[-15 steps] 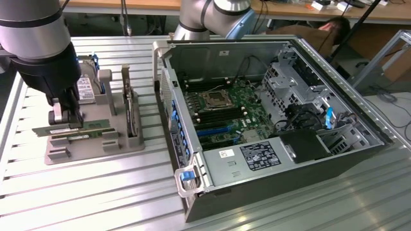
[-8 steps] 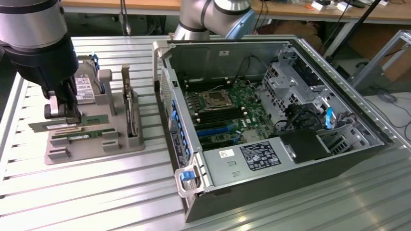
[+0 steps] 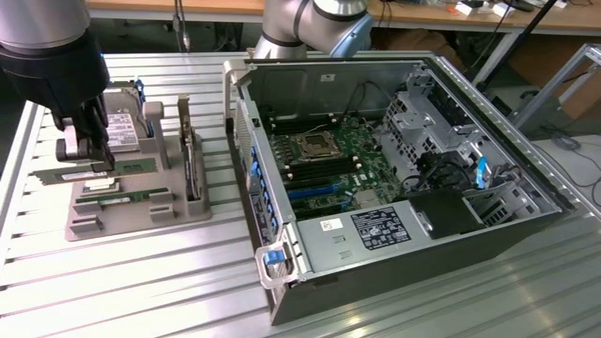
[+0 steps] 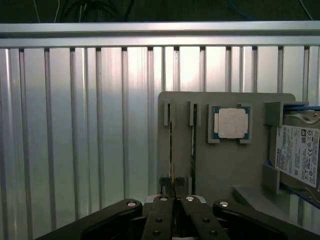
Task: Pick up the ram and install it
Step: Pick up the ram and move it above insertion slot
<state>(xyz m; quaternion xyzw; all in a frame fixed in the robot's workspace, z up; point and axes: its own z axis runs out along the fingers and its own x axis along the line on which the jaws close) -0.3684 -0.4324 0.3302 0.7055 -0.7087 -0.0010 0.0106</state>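
Note:
My gripper [image 3: 91, 163] hangs at the exterior view's left, shut on the ram [image 3: 127, 169], a long thin green stick held level just above the grey holder [image 3: 141, 215]. The wrist view shows the ram [image 4: 173, 167] edge-on as a thin line between my closed fingertips [image 4: 164, 189], above the holder's slots [image 4: 194, 135]. Another green stick [image 3: 122, 199] lies in the holder below. The open computer case [image 3: 404, 239] lies at the exterior view's right with its motherboard [image 3: 329, 176] exposed.
On the holder sit a square silver processor chip [image 4: 231, 123] and a boxy hard drive [image 4: 297, 155] with blue rails; an upright card [image 3: 191, 162] stands beside them. The case's raised wall [image 3: 246, 141] stands between holder and motherboard. The ribbed metal table [image 3: 141, 282] lies all around.

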